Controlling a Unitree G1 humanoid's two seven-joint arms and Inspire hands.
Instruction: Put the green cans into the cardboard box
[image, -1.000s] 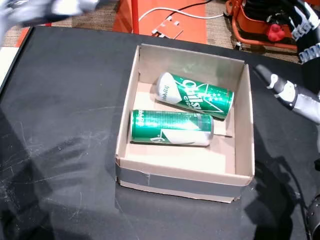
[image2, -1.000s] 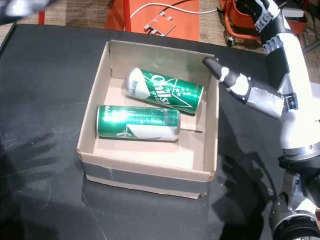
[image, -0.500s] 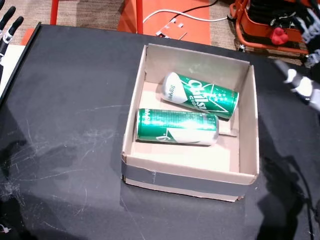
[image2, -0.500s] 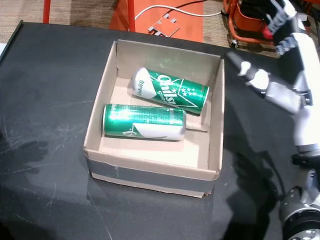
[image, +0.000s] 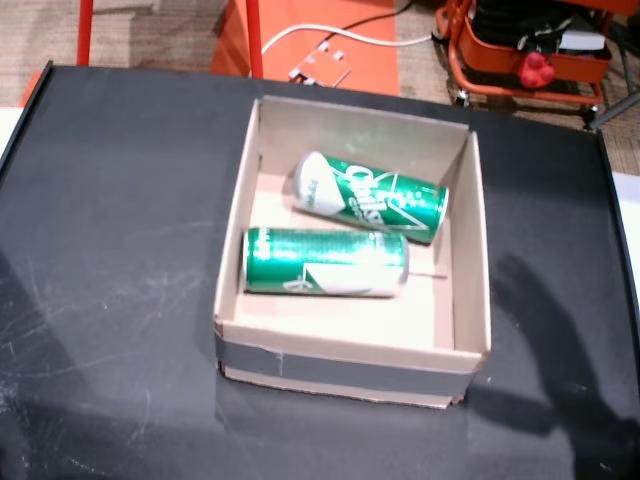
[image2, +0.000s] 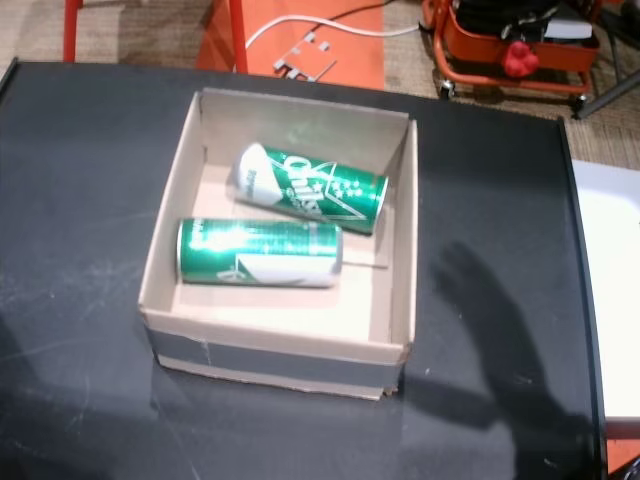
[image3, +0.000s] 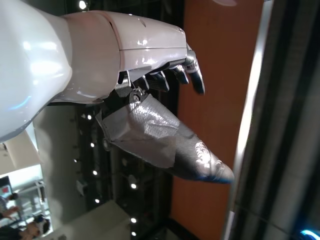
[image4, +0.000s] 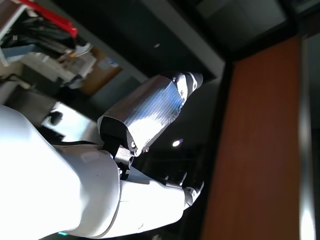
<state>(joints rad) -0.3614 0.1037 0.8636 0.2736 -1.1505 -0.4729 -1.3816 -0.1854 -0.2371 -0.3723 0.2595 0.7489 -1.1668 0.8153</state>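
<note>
Two green cans lie on their sides inside the open cardboard box (image: 470, 270) (image2: 405, 220) on the black table, in both head views. The far can (image: 370, 197) (image2: 310, 187) lies at a slant; the near can (image: 325, 262) (image2: 260, 252) lies crosswise. Neither hand appears in the head views. In the left wrist view my left hand (image3: 165, 125) is held up against room and ceiling, fingers apart, holding nothing. The right wrist view shows my right hand (image4: 150, 130) likewise raised, thumb extended, nothing in it.
The black table (image: 110, 200) (image2: 490, 200) surrounds the box on all sides. Beyond its far edge stand an orange frame with a white cable (image: 320, 40) and an orange cart with a red knob (image: 537, 68). A white surface (image2: 615, 300) borders the table's right edge.
My right hand, seen beside the box's right wall earlier, has left the head views. The left hand has gone from the top left. Both cans stay in the box.
</note>
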